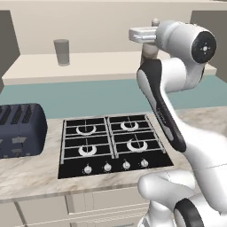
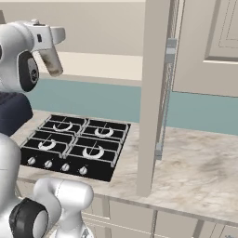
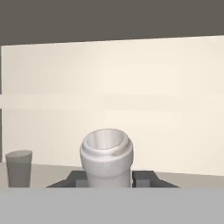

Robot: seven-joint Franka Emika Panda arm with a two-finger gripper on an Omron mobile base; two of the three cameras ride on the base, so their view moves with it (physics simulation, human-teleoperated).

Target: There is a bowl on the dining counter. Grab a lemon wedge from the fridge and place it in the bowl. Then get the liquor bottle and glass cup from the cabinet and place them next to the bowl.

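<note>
Liquor bottle (image 3: 106,159) hangs tilted off the cabinet shelf (image 1: 102,66), at its front edge, neck between the claw (image 3: 106,177) fingers; claw looks clamped on the neck. Glass cup (image 1: 61,52) sits well apart, to the left on the same shelf. Step in hand, by judgement: extracting the bottle. Keep it lifted, withdraw toward the near side, clearing the open door (image 2: 153,93) above the hob (image 1: 113,144).

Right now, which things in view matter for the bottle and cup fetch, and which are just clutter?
Job things:
- liquor bottle, gripper shut on its neck
- glass cup, standing on the cabinet shelf
- open cabinet door

Clutter:
- gas hob
- dark toaster
- marbled counter
</note>
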